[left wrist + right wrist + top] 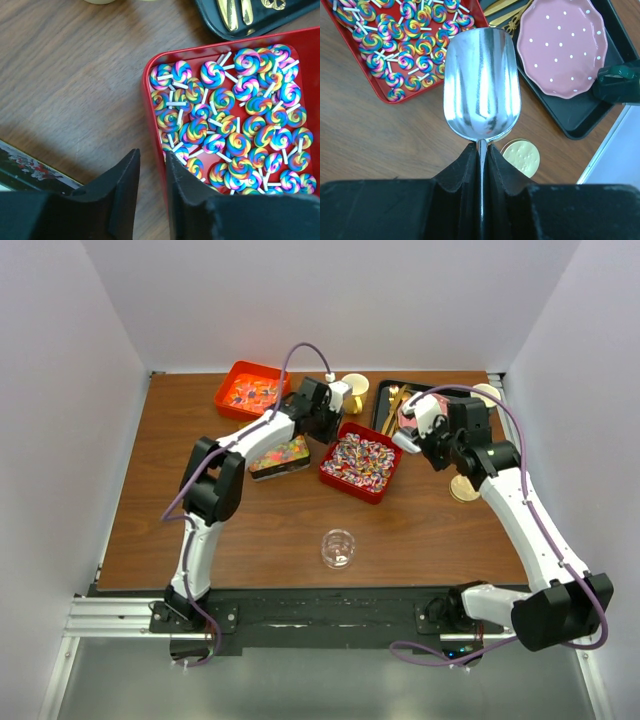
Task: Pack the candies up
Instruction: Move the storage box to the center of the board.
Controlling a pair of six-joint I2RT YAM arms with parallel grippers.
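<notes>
right gripper (481, 150) clamped on empty scoop (481, 85) handle, mouth just right of red tray (380, 89), candies (405, 47) ahead-left; left gripper (151, 160) over tray's left rim, jaws slightly apart, holding nothing

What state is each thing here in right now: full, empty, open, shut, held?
scoop: empty, held by its handle.
right gripper: shut on the scoop.
left gripper: slightly open, holding nothing.
red tray: filled with lollipops.
clear cup: upright, looks empty.
pink plate: empty, lying in the black tray.
</notes>
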